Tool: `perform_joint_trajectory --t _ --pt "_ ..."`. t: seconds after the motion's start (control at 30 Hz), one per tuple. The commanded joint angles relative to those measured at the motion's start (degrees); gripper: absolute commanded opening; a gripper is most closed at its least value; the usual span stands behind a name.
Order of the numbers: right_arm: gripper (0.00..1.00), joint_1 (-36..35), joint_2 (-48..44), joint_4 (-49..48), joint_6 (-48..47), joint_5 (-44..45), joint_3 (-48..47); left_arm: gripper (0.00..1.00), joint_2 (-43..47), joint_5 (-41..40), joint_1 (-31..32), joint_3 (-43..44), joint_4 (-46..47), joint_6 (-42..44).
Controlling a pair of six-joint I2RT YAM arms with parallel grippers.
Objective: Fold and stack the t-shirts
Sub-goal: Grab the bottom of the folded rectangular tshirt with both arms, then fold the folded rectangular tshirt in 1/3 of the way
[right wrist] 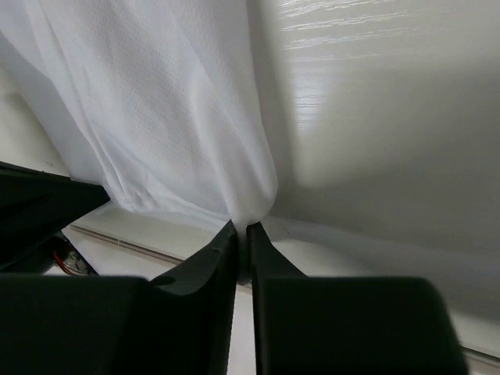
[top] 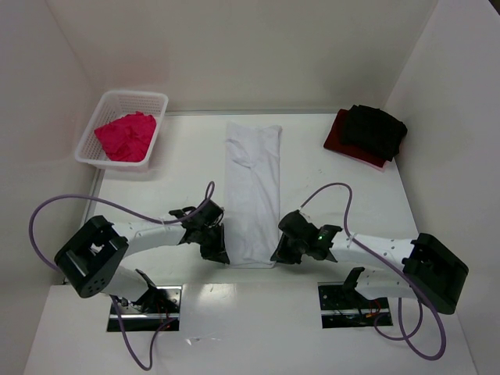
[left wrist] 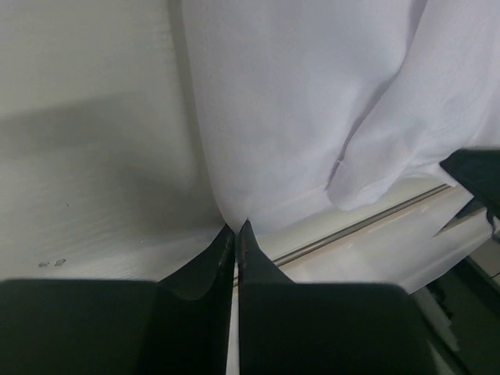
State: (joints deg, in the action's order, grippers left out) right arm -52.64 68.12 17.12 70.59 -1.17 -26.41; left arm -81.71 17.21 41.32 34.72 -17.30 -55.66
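The white t-shirt (top: 252, 187) lies as a long folded strip down the middle of the table. My left gripper (top: 216, 248) is shut on its near left corner, and my right gripper (top: 283, 251) is shut on its near right corner. In the left wrist view the gripper (left wrist: 236, 228) pinches the white cloth (left wrist: 312, 101). In the right wrist view the gripper (right wrist: 241, 228) pinches a bunched fold of the cloth (right wrist: 180, 101). The pink t-shirt (top: 125, 135) lies crumpled in the basket. The black t-shirt (top: 375, 130) lies folded on the dark red t-shirt (top: 337, 134) at the back right.
A white lattice basket (top: 86, 144) stands at the back left. White walls close in the table on three sides. The table runs on past the shirt's near hem, with both arm bases below it.
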Motion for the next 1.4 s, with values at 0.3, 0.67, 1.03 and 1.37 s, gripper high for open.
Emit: perform_joint_trajectory --t 0.3,0.67,1.03,1.37 --pt "0.00 3.06 -5.18 5.20 -5.79 4.25 -7.06 0.00 1.20 -3.32 -2.28 14.22 -9.24 5.29" --pt "0.00 21.43 8.95 2.57 -28.30 4.25 -25.87 0.00 -5.72 -0.17 -16.97 27.23 -9.16 15.75" --pt "0.04 30.66 33.38 -2.88 -33.93 -1.90 -45.62 0.00 -34.10 9.15 -24.79 52.19 -8.80 23.75" --pt "0.65 33.66 50.71 2.65 -37.36 -1.91 -64.28 0.54 -45.72 11.35 -29.02 68.27 -11.18 25.51"
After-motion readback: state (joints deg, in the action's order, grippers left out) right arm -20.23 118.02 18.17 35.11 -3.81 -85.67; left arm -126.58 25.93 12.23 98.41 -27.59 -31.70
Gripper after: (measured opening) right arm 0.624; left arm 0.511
